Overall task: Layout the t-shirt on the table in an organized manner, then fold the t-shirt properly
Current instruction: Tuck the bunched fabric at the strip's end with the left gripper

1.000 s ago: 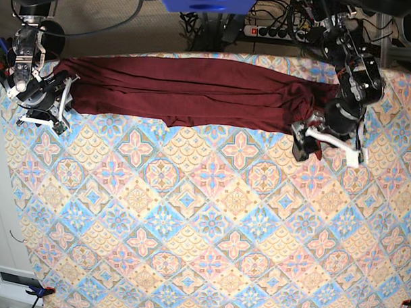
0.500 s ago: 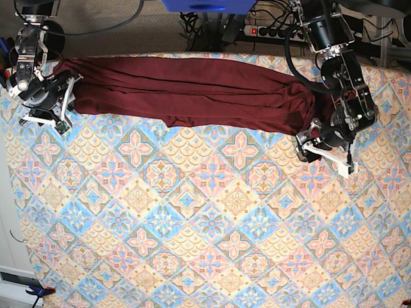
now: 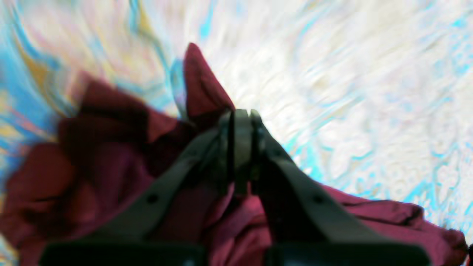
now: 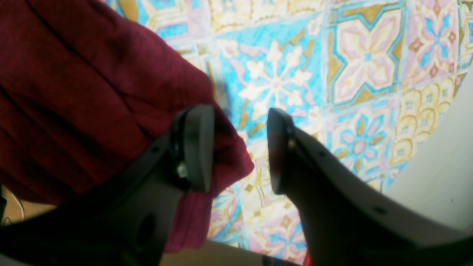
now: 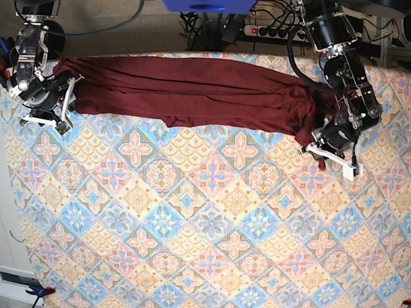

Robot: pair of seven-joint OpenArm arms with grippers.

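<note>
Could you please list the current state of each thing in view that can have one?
t-shirt: stretched in a long bunched band along the table's far edge.
table: covered by patterned cloth.
left tool: shut on t-shirt.
right tool: open, one finger over the t-shirt's end.

The left gripper (image 3: 242,147) has its jaws pressed together, pinching a fold of the t-shirt (image 3: 207,92), its arm reaching down from the far edge. The right gripper (image 4: 238,147) hangs with jaws parted, one finger (image 4: 197,144) resting over the cloth's edge.
</note>
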